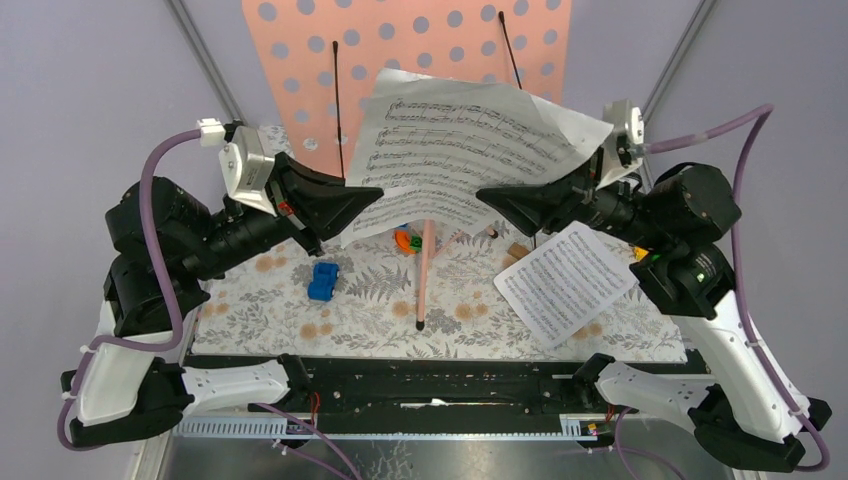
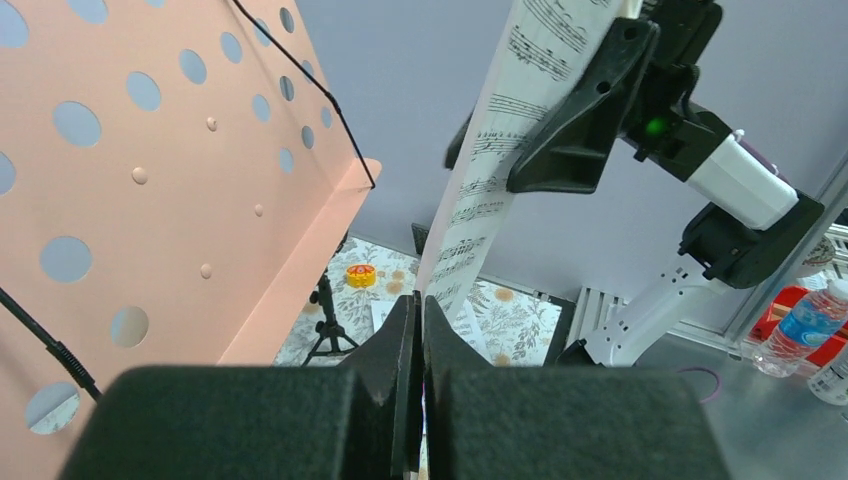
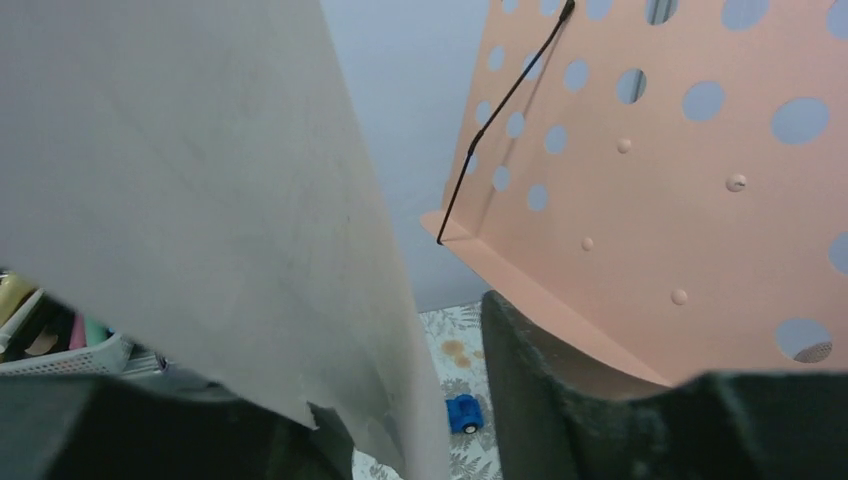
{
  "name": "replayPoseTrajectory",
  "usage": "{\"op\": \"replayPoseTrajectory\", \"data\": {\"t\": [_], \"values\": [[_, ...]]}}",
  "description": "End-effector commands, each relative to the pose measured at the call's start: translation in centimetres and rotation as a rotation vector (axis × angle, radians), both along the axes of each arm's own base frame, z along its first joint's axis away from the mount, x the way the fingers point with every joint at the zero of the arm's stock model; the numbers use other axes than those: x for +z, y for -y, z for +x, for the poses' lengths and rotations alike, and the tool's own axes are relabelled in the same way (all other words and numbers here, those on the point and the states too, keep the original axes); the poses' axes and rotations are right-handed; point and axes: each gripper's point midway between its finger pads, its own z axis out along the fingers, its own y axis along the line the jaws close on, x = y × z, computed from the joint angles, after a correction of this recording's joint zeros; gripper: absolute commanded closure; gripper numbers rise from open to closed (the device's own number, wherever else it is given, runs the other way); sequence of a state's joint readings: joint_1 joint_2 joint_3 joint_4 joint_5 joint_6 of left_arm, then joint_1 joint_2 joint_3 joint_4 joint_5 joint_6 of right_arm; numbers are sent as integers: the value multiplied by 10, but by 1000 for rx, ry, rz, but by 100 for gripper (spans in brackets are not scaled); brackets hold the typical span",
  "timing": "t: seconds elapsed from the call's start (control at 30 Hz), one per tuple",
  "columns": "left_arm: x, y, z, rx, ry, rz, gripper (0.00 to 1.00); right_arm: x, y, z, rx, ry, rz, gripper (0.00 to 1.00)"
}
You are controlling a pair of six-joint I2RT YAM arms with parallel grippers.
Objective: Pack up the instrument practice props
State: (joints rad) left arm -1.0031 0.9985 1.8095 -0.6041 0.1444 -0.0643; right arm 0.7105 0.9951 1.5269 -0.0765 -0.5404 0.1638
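The salmon-pink perforated rack [image 1: 400, 60] stands at the back centre, with two black wire page holders. A white printed sheet-music page [image 1: 460, 150] hangs in the air in front of it. My left gripper [image 1: 375, 195] is shut on the page's left edge [image 2: 480, 180]. My right gripper [image 1: 485, 195] is open, its jaws on either side of the page's right edge, with a gap on one side [image 3: 440, 420]. A second page [image 1: 565, 283] lies flat at the right of the mat. A pink rod with a black tip [image 1: 427, 270], seemingly a rack leg, slants down the middle. No microphone shows.
A small blue toy car [image 1: 323, 280] sits on the floral mat [image 1: 300, 330], left of centre. Orange and green blocks [image 1: 405, 240] lie under the held page. A yellow block [image 2: 361, 275] and a small black tripod [image 2: 325, 330] stand near the rack's foot. Bottles [image 2: 810, 320] stand off the table.
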Motion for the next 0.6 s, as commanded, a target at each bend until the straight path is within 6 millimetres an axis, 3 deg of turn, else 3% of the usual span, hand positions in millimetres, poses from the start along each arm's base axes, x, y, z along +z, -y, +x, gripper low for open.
{"op": "replayPoseTrajectory", "data": {"t": [0.0,0.17,0.23,0.27,0.33,0.43,0.5,0.57], "values": [[10,-3,7,43,-6,-49,100,18,6,-13,26,63,51,56],[10,-4,10,59,-13,-59,100,13,7,-10,8,46,52,93],[8,-4,11,62,-16,-57,96,11,10,-6,-19,24,62,100],[7,-3,10,60,-19,-56,88,11,12,-3,-40,6,69,100],[5,-2,8,46,-19,-53,56,5,17,1,-80,-44,67,100],[4,-4,6,41,-18,-53,26,-10,31,3,-146,-132,68,100],[2,-6,7,51,-23,-53,14,-28,46,7,-230,-238,71,100],[2,-10,6,62,-26,-53,8,-61,68,9,-343,-388,47,100]]}}
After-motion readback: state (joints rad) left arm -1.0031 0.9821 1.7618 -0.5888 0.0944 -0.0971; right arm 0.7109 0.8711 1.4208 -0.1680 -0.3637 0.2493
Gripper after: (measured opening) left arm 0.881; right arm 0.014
